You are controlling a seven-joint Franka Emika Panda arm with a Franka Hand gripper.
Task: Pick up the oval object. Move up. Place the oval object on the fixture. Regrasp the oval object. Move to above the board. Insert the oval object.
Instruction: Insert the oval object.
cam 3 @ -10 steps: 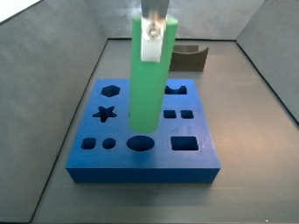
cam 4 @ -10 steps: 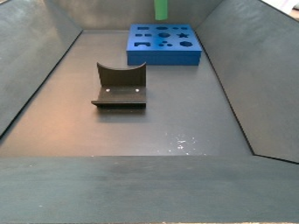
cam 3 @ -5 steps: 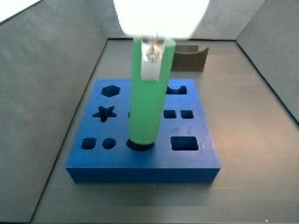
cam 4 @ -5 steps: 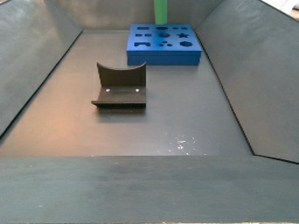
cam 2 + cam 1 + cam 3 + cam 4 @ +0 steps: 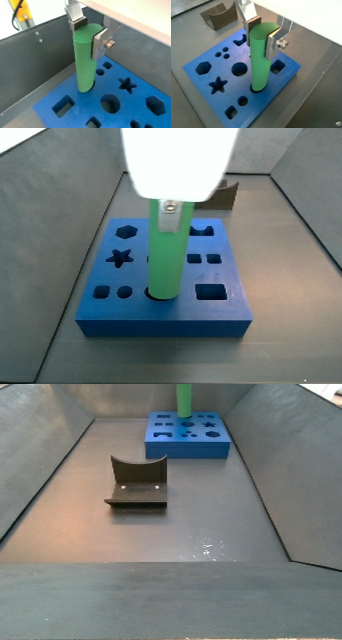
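The oval object [image 5: 163,263] is a bright green rod standing upright. My gripper [image 5: 170,213] is shut on its upper end, with the silver fingers [image 5: 272,40] clamping both sides. The grip also shows in a wrist view [image 5: 90,32]. The rod's lower end is at the mouth of a cut-out near one edge of the blue board [image 5: 167,320], between a small round hole and a rectangular one. In a side view the rod [image 5: 185,398] rises out of the frame above the board [image 5: 187,446], and the gripper is out of view. The dark fixture [image 5: 138,482] stands empty on the floor.
Grey walls [image 5: 274,454] enclose the floor on all sides; one wall [image 5: 40,65] runs close beside the board. The board's other cut-outs, star [image 5: 216,85], hexagon [image 5: 201,68] and round hole [image 5: 239,69], are open. The fixture [image 5: 218,15] stands beyond the board.
My gripper has come down with the green rod. The rod's lower end, which hung above the board, now is at the mouth of the cut-out.
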